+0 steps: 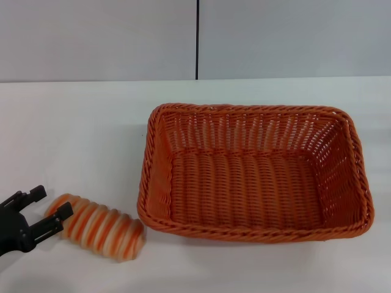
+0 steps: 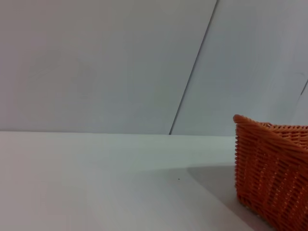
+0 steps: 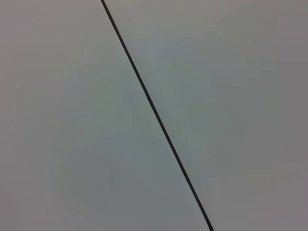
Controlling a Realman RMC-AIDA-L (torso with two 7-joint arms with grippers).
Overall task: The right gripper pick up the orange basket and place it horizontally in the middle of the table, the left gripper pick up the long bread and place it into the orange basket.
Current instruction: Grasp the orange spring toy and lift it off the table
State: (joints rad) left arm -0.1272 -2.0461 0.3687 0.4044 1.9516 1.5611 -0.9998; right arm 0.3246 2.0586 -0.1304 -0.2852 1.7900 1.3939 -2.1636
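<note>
Left gripper arm cut off at frame edge; orange basket only partly in wrist view.

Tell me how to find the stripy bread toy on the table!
Start at the big rectangular orange woven wicker basket in the middle of the plain white table. Look just outside its near left corner, toward the left end effector, whose black fingers are open beside it. The small loaf with orange and cream stripes is the only striped thing.

The orange basket is seen lying lengthwise mid-table. The long bread lies just beside its left front corner. The left gripper, fingers spread, is positioned at the bread's left end.
</note>
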